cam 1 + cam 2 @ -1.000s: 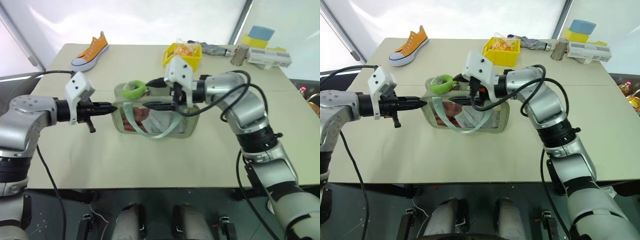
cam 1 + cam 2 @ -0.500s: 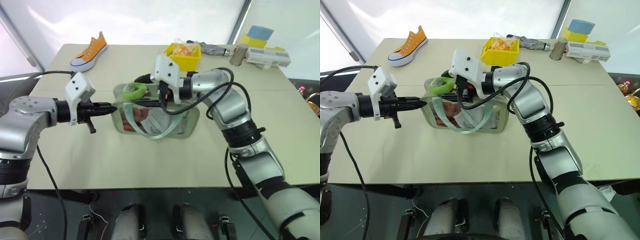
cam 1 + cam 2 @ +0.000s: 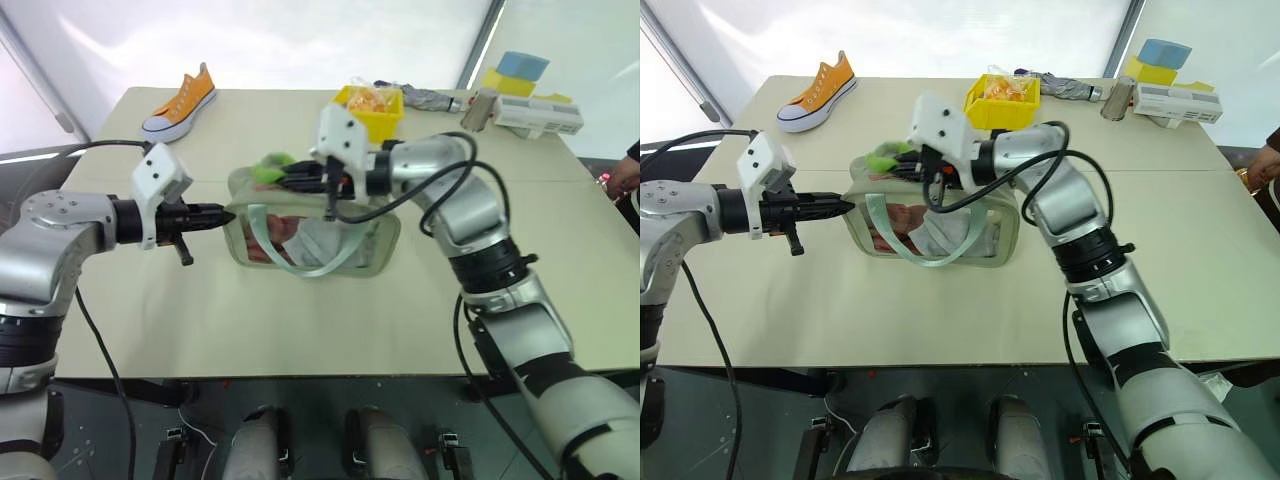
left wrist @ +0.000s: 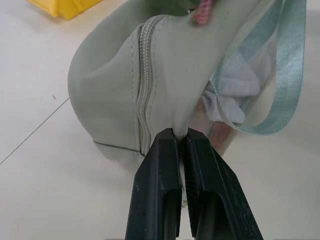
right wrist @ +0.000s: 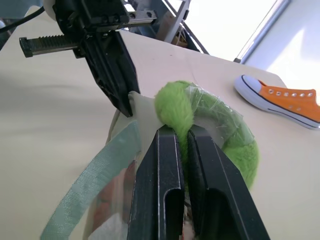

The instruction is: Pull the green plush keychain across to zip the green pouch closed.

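Pinching only fuzz, the right claw [image 5: 182, 131] could slip off the green plush keychain [image 5: 210, 120] — or drag the green pouch [image 3: 310, 235] free of the left claw [image 4: 180, 142], clamped on its end fabric.

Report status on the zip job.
Left gripper shut on pouch end. Right gripper shut on keychain, at pouch's left end. Nothing in the way.
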Robot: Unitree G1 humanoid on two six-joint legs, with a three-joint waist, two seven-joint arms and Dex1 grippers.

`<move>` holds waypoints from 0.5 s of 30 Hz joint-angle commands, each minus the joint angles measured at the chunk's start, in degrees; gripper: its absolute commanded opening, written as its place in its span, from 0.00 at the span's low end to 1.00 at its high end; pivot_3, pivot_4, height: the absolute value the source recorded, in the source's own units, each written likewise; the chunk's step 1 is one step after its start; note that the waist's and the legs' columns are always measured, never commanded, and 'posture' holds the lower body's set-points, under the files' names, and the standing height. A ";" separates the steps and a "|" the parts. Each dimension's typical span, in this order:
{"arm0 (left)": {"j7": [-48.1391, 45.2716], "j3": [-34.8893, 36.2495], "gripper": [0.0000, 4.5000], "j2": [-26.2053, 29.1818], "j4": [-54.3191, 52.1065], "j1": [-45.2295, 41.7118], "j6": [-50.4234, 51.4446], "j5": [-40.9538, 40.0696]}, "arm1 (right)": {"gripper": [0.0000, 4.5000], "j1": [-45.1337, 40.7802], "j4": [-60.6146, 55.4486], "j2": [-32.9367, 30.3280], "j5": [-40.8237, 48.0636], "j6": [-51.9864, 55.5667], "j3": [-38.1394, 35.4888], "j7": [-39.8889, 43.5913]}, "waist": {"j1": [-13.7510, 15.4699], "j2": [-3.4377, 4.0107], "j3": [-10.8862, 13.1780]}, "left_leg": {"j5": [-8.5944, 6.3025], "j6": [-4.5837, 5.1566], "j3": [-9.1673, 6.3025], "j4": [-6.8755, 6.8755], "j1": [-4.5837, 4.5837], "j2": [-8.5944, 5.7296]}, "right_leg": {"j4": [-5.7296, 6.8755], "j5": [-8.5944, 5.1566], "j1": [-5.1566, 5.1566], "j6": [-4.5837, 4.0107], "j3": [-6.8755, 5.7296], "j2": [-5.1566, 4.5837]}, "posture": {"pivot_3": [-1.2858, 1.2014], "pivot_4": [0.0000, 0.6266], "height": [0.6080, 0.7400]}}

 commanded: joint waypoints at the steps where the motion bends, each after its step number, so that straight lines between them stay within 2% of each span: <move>1: -0.26 0.61 0.00 0.54 -1.00 -0.44 -0.60 -0.03 | 0.02 -1.45 -3.81 -6.24 0.04 1.05 -4.98 0.34 | 0.00 0.00 0.00 | 0.00 0.00 0.00 0.00 0.00 0.00 | -0.01 0.00 0.01 0.00 0.00 -0.01 | 0.52 0.24 1.00; 10: -0.13 1.08 0.00 1.03 -1.67 1.00 -0.15 -0.17 | 0.02 6.49 -8.24 -23.78 -3.83 2.58 -9.95 -0.91 | -0.08 0.01 0.00 | 0.00 0.01 0.01 -0.02 0.02 0.00 | -0.04 0.00 0.00 0.00 0.01 0.00 | 0.52 0.24 1.00; 15: 0.28 0.74 0.00 0.39 -2.43 1.34 0.28 -0.45 | 0.02 13.07 -5.69 -29.73 -8.04 0.23 -11.48 -4.67 | -0.06 0.01 0.00 | 0.00 0.00 0.01 -0.03 0.05 -0.01 | -0.04 0.00 0.01 0.00 0.01 0.00 | 0.52 0.24 1.00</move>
